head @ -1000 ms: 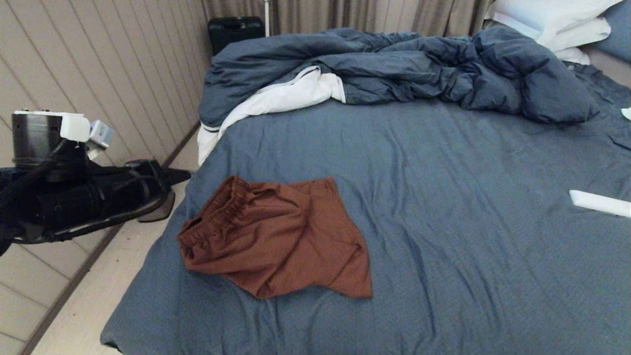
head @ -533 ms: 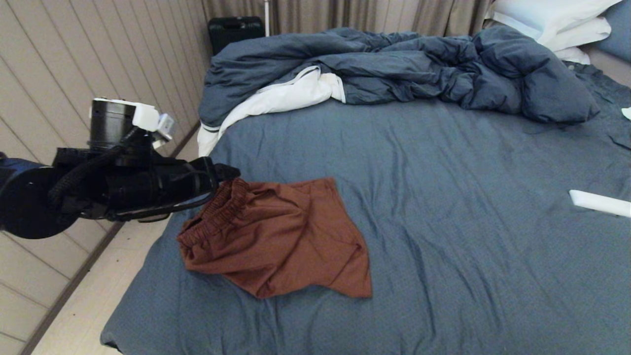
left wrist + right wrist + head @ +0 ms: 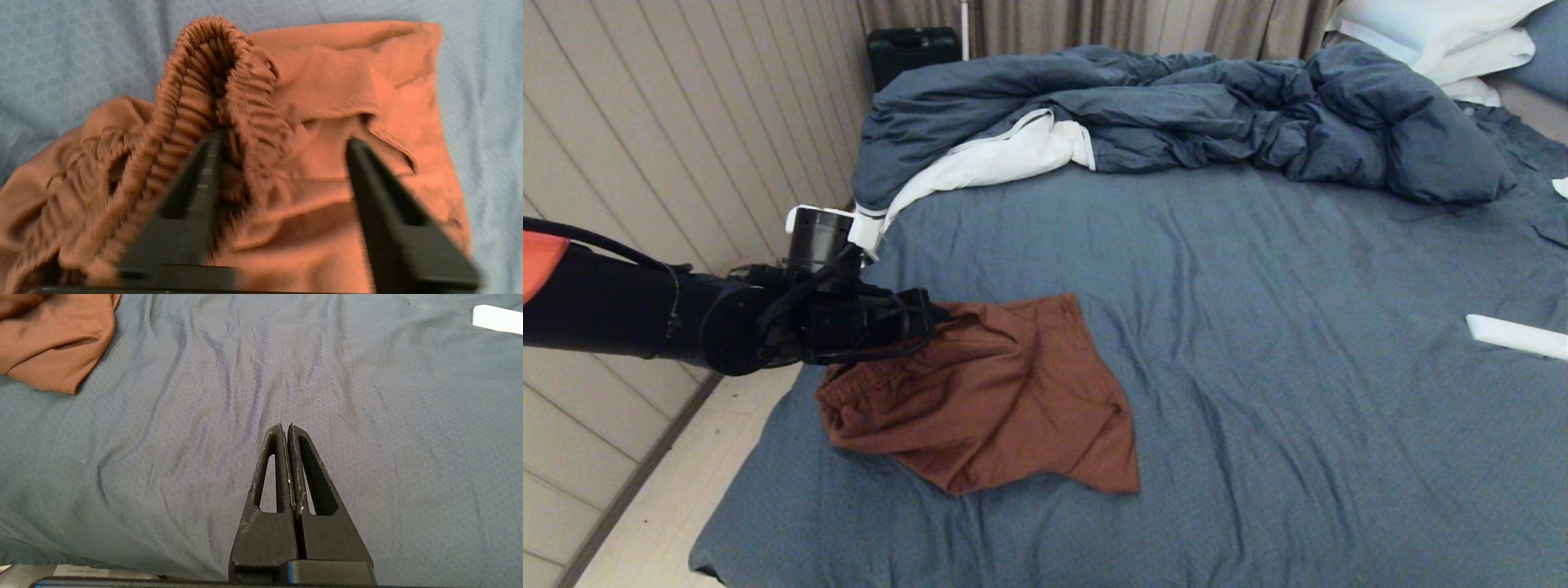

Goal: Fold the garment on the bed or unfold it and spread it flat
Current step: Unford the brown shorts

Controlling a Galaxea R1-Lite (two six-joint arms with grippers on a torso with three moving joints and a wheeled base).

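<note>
The rust-brown shorts (image 3: 1005,400) lie crumpled on the near left part of the bed's slate-blue sheet (image 3: 1298,343). My left gripper (image 3: 935,314) reaches in from the left, right over the far end of the elastic waistband. In the left wrist view the gripper (image 3: 282,141) is open, its black fingers (image 3: 204,171) straddling the raised, gathered waistband (image 3: 212,77) and the cloth beside it. My right gripper (image 3: 285,428) is shut and empty, held low over bare sheet, with a corner of the shorts (image 3: 53,347) off to one side. Drawstring and logo are hidden.
A rumpled blue duvet (image 3: 1176,114) with white lining lies across the far side of the bed, white pillows (image 3: 1437,33) at the far right. A flat white object (image 3: 1515,335) rests on the sheet at right. The panelled wall and floor run along the bed's left edge.
My left arm has swung in from beside the bed to the right, and its gripper now sits over the waistband of the shorts. The shorts have not visibly shifted.
</note>
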